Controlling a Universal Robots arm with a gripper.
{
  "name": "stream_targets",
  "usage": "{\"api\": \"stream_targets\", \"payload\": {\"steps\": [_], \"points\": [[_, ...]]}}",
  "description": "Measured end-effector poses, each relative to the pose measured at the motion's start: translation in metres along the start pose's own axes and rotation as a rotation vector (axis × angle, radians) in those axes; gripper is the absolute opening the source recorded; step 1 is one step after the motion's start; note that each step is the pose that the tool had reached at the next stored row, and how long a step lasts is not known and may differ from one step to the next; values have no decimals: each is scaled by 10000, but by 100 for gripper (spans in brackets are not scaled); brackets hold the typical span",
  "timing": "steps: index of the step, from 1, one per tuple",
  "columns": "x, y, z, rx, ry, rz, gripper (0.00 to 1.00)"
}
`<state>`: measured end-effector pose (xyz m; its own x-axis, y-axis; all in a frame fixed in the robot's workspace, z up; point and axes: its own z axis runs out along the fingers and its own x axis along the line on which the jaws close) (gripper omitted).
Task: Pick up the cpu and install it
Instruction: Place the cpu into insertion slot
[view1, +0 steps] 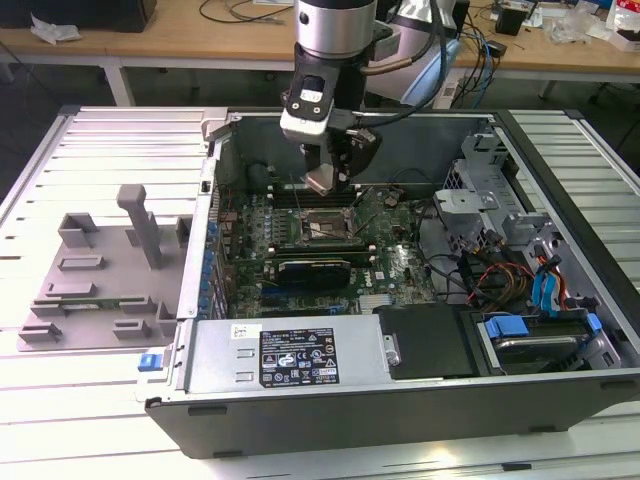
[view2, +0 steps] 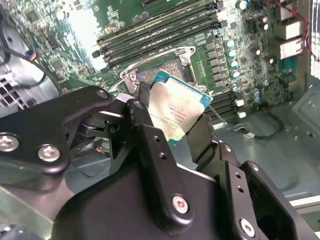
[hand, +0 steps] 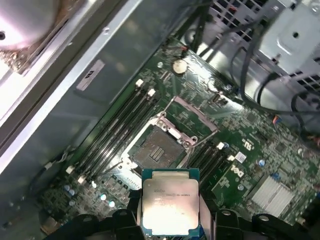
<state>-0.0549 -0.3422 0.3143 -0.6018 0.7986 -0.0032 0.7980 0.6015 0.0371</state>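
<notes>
The gripper (hand: 169, 215) has its fingers (view2: 150, 145) closed against opposite edges of the cpu (hand: 169, 202). They hold the chip with its silver-grey top facing the cameras in both wrist views. The cpu hangs above the open CPU socket (hand: 157, 150) on the green motherboard (hand: 250, 145), clear of it and not touching. In the exterior view the arm reaches down into the opened computer case (view1: 400, 410), directly over that socket.

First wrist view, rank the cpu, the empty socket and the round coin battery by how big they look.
1. cpu, nearer the camera, so its lead over the socket is unsure.
2. socket.
3. coin battery, clearly smallest.
</notes>
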Motion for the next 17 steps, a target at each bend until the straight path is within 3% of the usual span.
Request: {"api": "stream_targets", "payload": {"steps": [8,13,17], "points": [[0,-1,21,8,-101,2727,54],[1,-1,27,8,-114,3109,54],[1,-3,63,13,-158,4274,54]]}}
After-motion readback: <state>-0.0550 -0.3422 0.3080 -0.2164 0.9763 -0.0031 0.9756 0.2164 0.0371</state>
